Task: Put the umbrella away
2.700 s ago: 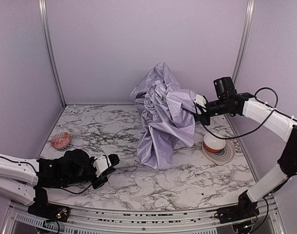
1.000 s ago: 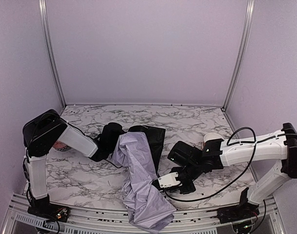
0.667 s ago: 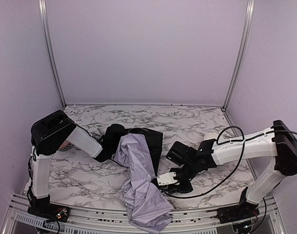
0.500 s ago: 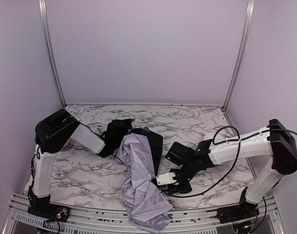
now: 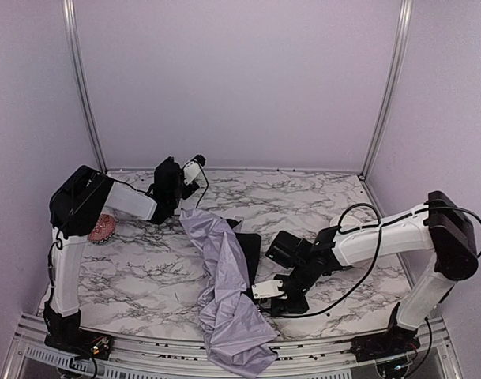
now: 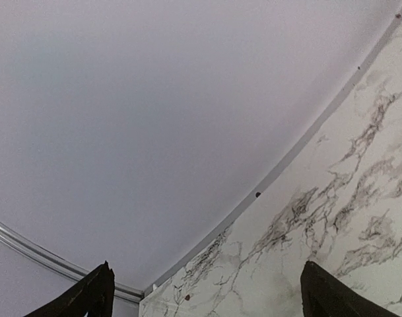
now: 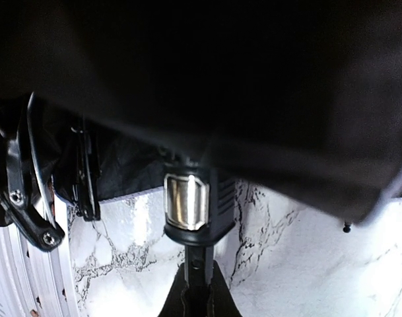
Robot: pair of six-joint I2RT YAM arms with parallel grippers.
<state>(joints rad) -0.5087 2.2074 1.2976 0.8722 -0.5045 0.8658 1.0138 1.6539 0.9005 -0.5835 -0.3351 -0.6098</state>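
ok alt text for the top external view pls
A collapsed lavender umbrella lies across the marble table, its fabric spilling over the near edge. The right pincer is shut on it, while the left pincer hangs open near the back wall, holding nothing.

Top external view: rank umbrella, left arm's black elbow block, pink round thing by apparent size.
1. umbrella, by far the largest.
2. left arm's black elbow block; it sits raised, nearer the camera, so it looks bigger.
3. pink round thing, partly hidden behind that arm.
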